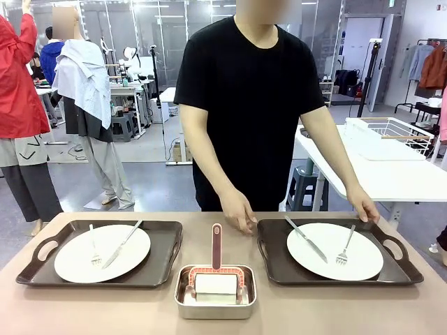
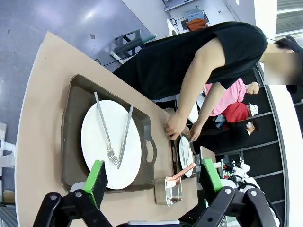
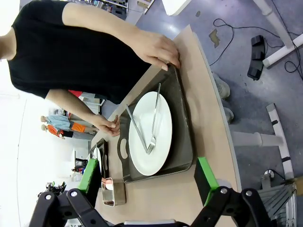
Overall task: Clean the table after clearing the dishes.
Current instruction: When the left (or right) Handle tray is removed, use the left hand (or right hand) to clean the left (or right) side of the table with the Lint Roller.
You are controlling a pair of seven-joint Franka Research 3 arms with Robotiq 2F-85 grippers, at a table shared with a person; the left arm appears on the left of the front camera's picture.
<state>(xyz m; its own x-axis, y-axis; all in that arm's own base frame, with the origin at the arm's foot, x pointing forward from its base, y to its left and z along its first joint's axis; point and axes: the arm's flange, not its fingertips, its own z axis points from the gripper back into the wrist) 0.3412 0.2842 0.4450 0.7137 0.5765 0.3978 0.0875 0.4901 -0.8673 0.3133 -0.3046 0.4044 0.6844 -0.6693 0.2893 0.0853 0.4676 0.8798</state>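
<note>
Left claw [image 2: 153, 176] spread, hovering above plate [image 2: 111, 142], apart.

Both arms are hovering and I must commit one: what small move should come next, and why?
Probably lower the open left gripper toward the left tray: it is untouched, while the person's hands rest on the far edge of the right tray, so the right gripper should wait.
</note>
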